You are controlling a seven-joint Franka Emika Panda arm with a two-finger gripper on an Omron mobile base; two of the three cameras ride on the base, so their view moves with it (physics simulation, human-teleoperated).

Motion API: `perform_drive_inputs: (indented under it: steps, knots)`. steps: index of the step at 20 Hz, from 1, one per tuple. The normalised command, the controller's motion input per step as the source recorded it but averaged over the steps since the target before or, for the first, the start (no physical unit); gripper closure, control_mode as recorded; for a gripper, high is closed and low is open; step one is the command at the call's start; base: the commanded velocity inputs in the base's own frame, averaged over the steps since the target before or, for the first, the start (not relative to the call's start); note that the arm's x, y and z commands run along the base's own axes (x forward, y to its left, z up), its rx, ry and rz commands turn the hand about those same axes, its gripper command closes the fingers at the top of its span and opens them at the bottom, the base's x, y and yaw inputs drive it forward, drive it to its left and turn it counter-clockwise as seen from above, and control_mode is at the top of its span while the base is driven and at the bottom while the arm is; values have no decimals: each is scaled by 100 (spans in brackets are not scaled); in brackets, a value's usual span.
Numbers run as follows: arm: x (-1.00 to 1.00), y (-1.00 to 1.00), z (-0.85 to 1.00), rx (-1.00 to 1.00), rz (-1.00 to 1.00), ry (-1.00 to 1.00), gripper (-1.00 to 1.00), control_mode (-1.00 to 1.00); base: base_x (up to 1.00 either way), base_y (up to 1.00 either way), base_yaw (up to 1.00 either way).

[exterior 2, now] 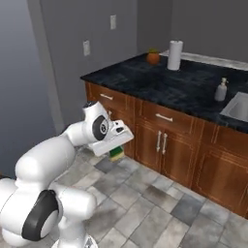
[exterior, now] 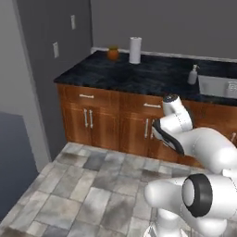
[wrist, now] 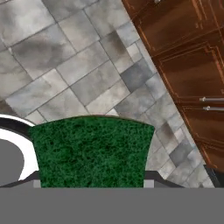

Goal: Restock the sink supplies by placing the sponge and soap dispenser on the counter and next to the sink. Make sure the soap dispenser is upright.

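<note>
My gripper point(exterior 2: 116, 151) is shut on the sponge point(exterior 2: 116, 154), which is yellow with a green scouring face. It hangs low over the tiled floor, in front of the left cabinets and well below the counter point(exterior 2: 169, 82). In the hand view the sponge's green face point(wrist: 92, 151) sits between the fingertips point(wrist: 148, 182). The pale soap dispenser point(exterior: 193, 75) point(exterior 2: 221, 90) stands upright on the black counter point(exterior: 139, 74), just left of the grey sink point(exterior: 217, 86) point(exterior 2: 237, 107).
A white paper towel roll point(exterior: 135, 50) point(exterior 2: 175, 55) and a small orange pot point(exterior: 113, 53) point(exterior 2: 153, 57) stand at the back of the counter. Brown cabinets point(exterior: 106, 120) with silver handles front it. Grey floor tiles point(wrist: 65, 65) lie below the hand.
</note>
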Motion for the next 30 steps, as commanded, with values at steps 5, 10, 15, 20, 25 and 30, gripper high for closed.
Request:
perform_drive_inputs:
  steps: [5,10,15,20,25,30]
  knots:
    - [0,0,0,0,0,0,100,100,96,-18,-57]
    - [0,0,0,0,0,0,100,100,100,-29,-9]
    - [0,0,0,0,0,0,100,100,100,-25,0]
    - [0,0,0,0,0,0,100,100,91,-28,0]
    - [0,0,0,0,0,0,100,100,69,-1,-4]
    - [0,0,0,0,0,0,100,100,41,-1,-1]
